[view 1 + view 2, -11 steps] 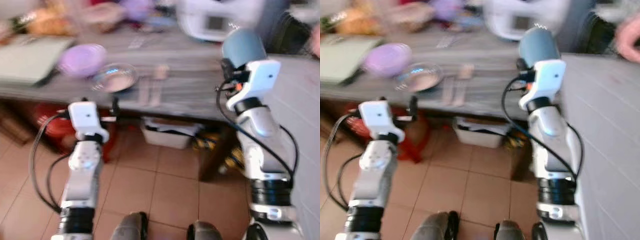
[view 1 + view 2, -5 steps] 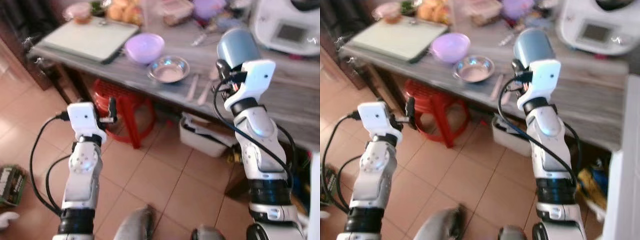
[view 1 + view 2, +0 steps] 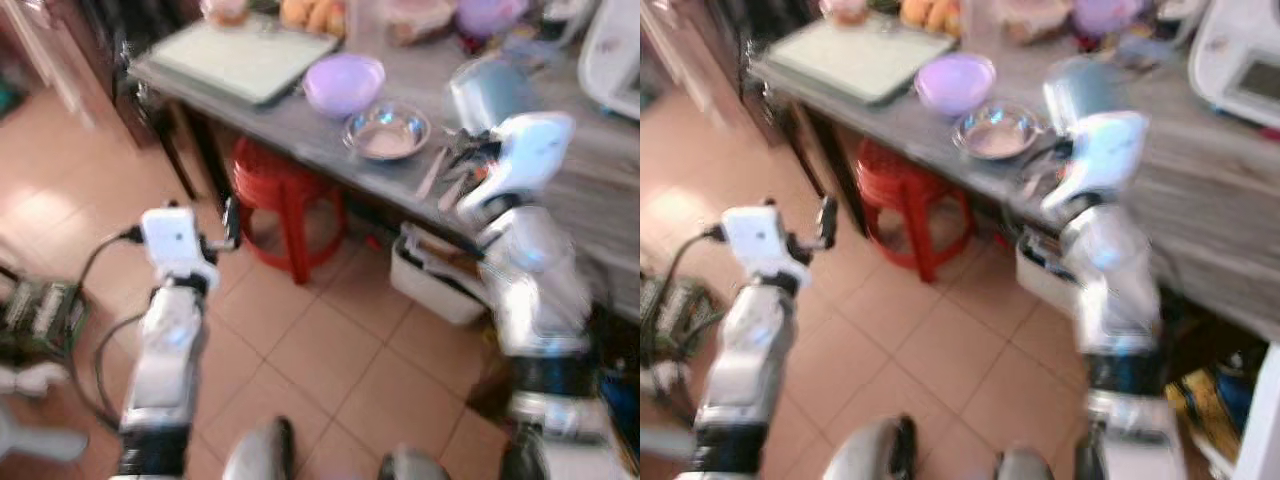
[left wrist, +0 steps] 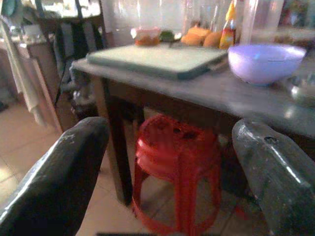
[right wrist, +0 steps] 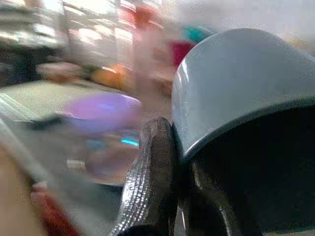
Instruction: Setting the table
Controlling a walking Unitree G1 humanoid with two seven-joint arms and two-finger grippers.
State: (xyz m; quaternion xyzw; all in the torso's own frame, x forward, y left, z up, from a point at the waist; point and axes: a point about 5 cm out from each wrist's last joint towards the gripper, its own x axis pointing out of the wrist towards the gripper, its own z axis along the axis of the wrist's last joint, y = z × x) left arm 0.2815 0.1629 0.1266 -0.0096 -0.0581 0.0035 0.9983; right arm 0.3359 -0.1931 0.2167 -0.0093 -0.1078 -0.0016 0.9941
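Observation:
My right gripper (image 3: 472,152) is shut on the rim of a blue-grey bowl (image 3: 488,90), held up at the front edge of the grey table (image 3: 330,150). In the right wrist view one black finger (image 5: 155,167) presses against the outside of the blue-grey bowl (image 5: 236,103). On the table lie a purple bowl (image 3: 343,83), a steel bowl (image 3: 387,130) and some pale utensils (image 3: 432,172). My left gripper (image 3: 232,214) is open and empty, raised over the floor in front of the table's left end. Its two fingers (image 4: 59,182) frame a red stool (image 4: 177,162).
A pale green cutting board (image 3: 245,55) lies at the table's left end, with food and containers behind it. A white appliance (image 3: 1245,60) stands at the far right. The red stool (image 3: 285,190) and a white bin (image 3: 440,285) sit under the table. Tiled floor spreads to the left.
The whole picture has shifted and blurred, so the camera has moved; the table now sits further right and up. The right gripper still holds the bowl, and the left stays open.

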